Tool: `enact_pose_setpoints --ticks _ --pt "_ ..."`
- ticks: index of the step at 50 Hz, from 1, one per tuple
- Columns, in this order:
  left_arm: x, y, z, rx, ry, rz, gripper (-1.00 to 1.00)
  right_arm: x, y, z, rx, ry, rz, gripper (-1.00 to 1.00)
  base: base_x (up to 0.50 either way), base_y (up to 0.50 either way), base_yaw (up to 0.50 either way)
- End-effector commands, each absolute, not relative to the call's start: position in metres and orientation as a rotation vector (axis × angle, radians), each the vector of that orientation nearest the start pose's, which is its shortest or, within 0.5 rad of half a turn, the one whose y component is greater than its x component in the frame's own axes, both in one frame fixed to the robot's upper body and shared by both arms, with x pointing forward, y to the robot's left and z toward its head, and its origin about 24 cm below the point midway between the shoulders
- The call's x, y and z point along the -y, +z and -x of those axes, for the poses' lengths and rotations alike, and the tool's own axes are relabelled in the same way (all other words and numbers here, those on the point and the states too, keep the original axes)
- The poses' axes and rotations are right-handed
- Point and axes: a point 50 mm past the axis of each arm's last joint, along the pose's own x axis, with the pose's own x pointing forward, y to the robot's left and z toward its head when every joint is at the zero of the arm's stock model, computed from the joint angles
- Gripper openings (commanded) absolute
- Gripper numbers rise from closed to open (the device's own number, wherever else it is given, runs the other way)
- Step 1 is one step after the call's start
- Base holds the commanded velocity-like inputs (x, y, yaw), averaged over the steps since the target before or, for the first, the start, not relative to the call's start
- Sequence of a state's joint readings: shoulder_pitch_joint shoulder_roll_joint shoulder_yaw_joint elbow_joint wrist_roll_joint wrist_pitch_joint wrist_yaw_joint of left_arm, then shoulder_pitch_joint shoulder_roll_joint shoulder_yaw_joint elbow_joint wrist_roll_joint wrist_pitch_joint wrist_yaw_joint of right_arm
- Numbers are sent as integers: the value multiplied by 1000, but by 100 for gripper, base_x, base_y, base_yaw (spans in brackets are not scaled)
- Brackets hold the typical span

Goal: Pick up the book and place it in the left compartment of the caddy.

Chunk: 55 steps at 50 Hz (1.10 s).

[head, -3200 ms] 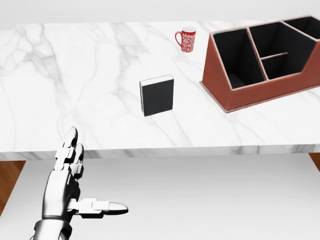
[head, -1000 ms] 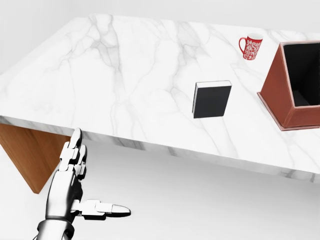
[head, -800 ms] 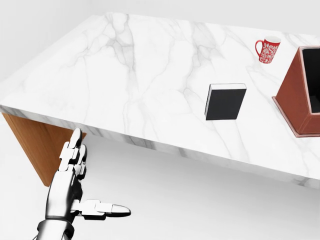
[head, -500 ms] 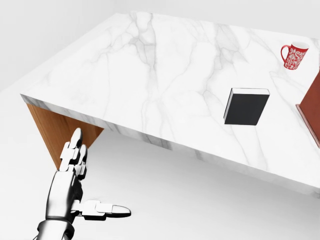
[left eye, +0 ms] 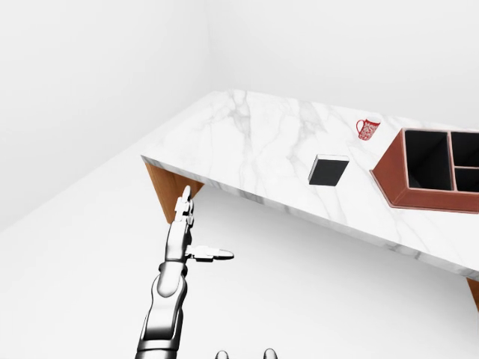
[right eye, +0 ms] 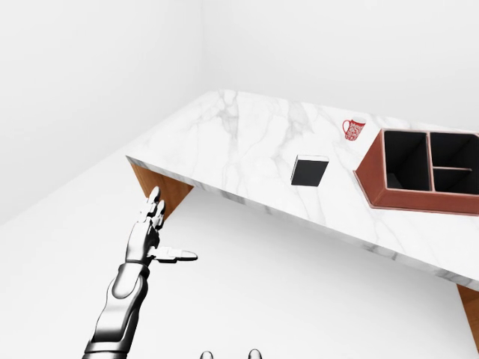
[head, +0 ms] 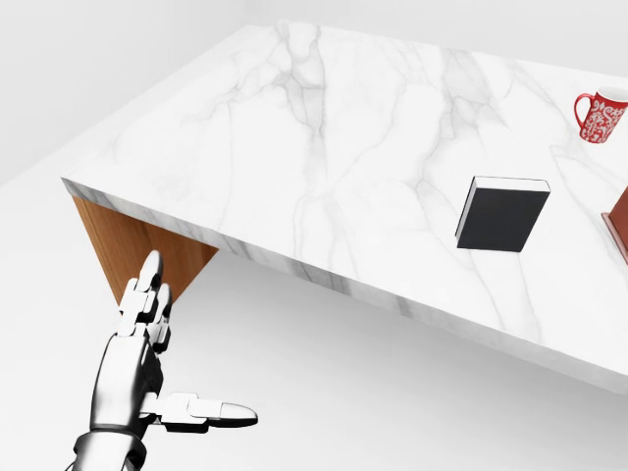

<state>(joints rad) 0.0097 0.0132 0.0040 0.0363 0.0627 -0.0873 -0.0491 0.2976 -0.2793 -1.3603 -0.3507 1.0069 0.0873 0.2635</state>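
A black book (head: 501,214) with white page edges stands upright on the marble table (head: 324,147), toward the right of the head view. The red-brown caddy (right eye: 419,176) with dark compartments stands to the book's right, best seen in the right-eye view; only its corner shows in the head view. My left hand (head: 147,383) hangs open at the lower left, over the floor and well short of the table, fingers straight and thumb stuck out sideways. It holds nothing. My right hand does not show.
A red patterned mug (head: 601,115) stands on the table above the book. The table's near-left corner (head: 78,186) with its wooden side panel (head: 132,250) juts toward my left hand. White floor lies below the table edge; white walls stand behind.
The camera has swung left: book, mug and caddy slid toward the right of the head view, the caddy nearly out of it. My left hand keeps its open pose.
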Motion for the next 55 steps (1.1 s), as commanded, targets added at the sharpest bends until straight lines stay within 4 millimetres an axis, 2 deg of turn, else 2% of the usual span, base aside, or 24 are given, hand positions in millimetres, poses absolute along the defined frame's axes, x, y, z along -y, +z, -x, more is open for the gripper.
enact_pose_setpoints --ticks 1,6,23,55 --pt "-150 39 -251 43 -46 -76 100 399 183 -27 731 -737 -141 100 0 0 0" --pt "-151 33 -253 16 -44 -74 100 399 182 -28 726 -741 -142 100 0 0 0" --pt "-151 41 -251 47 -39 -70 100 399 184 -27 733 -746 -144 100 8 -16 0" --pt "-150 40 -251 46 -41 -71 100 398 183 -28 733 -734 -143 100 10 -20 0"
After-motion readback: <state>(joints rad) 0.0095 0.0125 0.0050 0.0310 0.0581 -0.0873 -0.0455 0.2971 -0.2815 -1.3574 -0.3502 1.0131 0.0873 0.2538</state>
